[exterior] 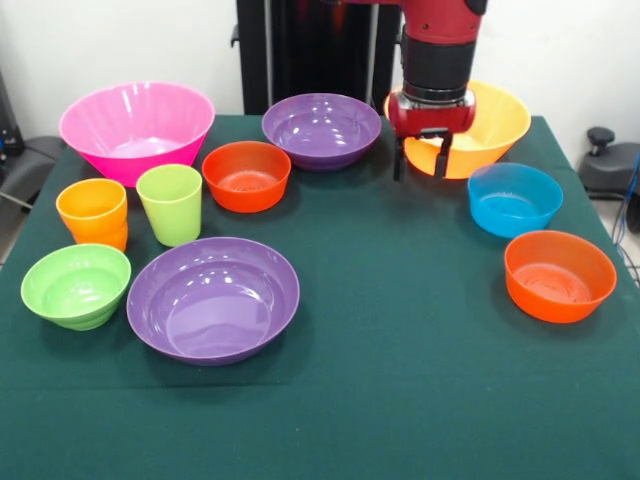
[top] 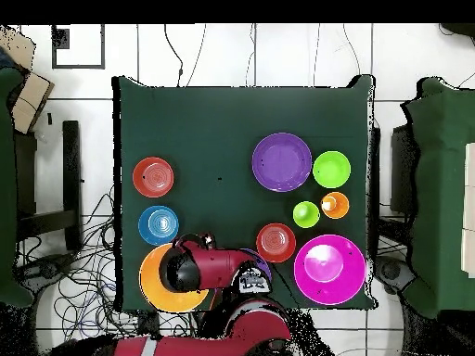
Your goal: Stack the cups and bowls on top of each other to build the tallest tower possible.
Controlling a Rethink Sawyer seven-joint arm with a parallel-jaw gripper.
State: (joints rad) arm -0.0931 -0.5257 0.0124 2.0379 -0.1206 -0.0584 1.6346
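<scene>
Front view: the tool hangs at about one o'clock over the green-clothed surface, its two dark fingers apart and empty, at the near rim of the large glossy yellow-orange plastic bowl. No tower stands yet; every piece sits singly. The large pink plastic bowl is at ten o'clock, a wide purple bowl at twelve, a small red-orange bowl beside it. The orange tumbler and lime-green tumbler stand at nine, the small lime-green bowl and second purple bowl at eight, the blue bowl and second red-orange bowl at three to four.

Overhead view: the arm covers part of the yellow-orange bowl at seven o'clock.

These bowls look light, stiff and slippery; pinching the thin rim wall seems the surest hold.
</scene>
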